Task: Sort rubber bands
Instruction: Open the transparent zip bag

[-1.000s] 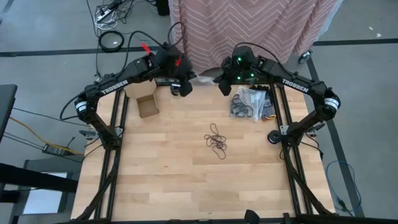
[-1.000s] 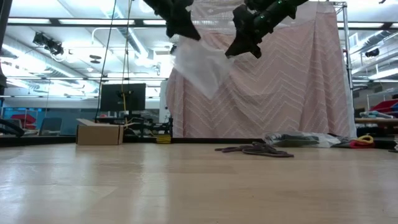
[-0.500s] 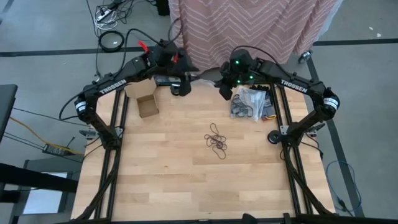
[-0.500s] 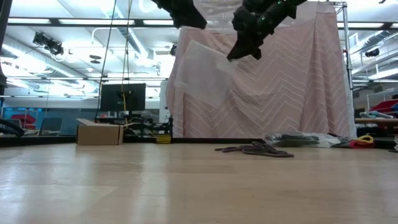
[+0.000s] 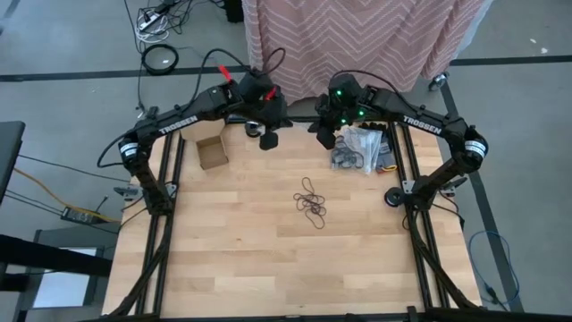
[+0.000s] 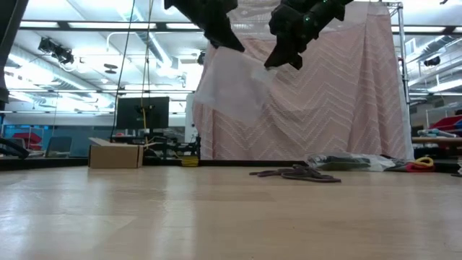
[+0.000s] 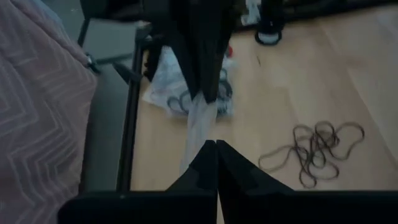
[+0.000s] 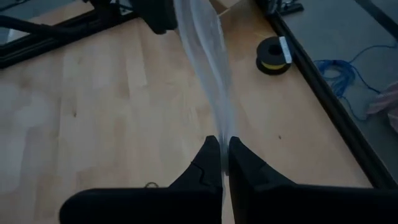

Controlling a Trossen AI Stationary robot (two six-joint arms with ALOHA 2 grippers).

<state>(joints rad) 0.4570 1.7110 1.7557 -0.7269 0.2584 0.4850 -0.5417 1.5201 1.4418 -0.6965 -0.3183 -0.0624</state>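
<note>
Both arms are raised over the far edge of the surface [image 5: 241, 241] with a clear plastic bag [image 6: 229, 85] stretched between them. The left claw [image 7: 216, 148] is clenched on one edge of the bag; the right claw [image 8: 223, 144] is clenched on the opposite edge, the film running taut away from its fingers. The rubber bands [image 5: 311, 202] lie loose in a small tangle near the middle of the surface, well apart from both claws and below the bag. The heap appears slightly elongated, its long axis running roughly from the far side toward the near side in the high view; individual loops point every way. A second cluster of dark loops sits in a crinkled bag [image 5: 359, 148] at the far right. The step in hand is judged to be opening the held bag: pull evenly, keep both grips near the mouth, and avoid tearing the film.
</note>
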